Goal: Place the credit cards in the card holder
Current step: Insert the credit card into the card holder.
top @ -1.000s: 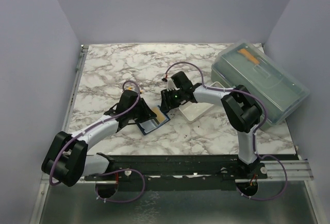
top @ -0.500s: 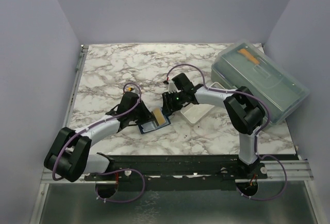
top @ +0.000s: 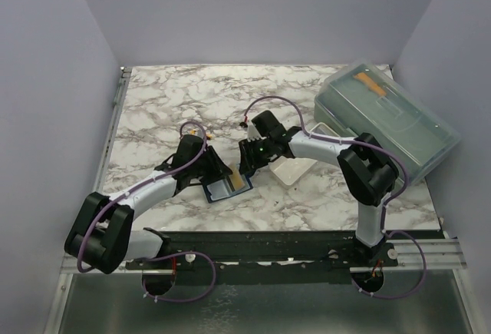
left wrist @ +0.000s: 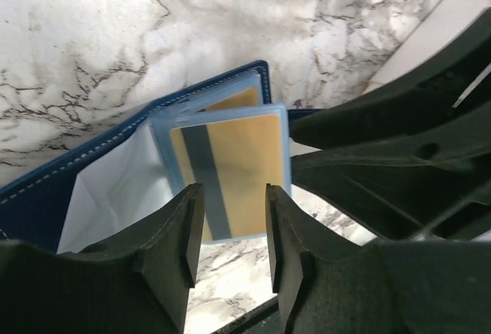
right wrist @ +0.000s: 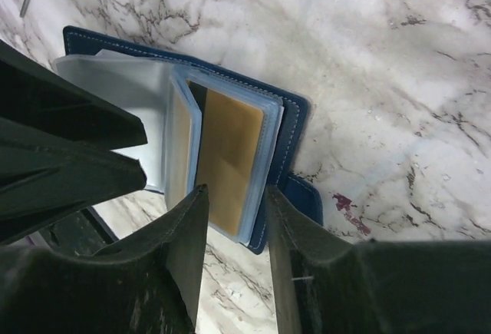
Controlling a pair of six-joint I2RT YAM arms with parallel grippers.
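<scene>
The navy card holder [top: 219,190] lies open on the marble between the two arms. A golden-tan credit card [left wrist: 230,173] with a dark stripe sits inside one of its clear sleeves, and shows again in the right wrist view [right wrist: 226,157]. My left gripper [left wrist: 234,196] hovers over the card's near edge, open, with nothing between its fingers. My right gripper [right wrist: 235,196] hangs open over the opposite edge of the card holder [right wrist: 288,130], also holding nothing. The two grippers face each other closely across the wallet.
A white tray [top: 298,168] lies just right of the wallet, under the right arm. A large grey-green plastic box [top: 391,123] stands at the back right. A small yellow-and-black object [top: 196,129] lies behind the left gripper. A red stain [right wrist: 343,203] marks the marble.
The golden card has settled lower and flatter into the wallet sleeve. My left gripper closed, then opened again and drew back slightly. The right gripper barely shifted.
</scene>
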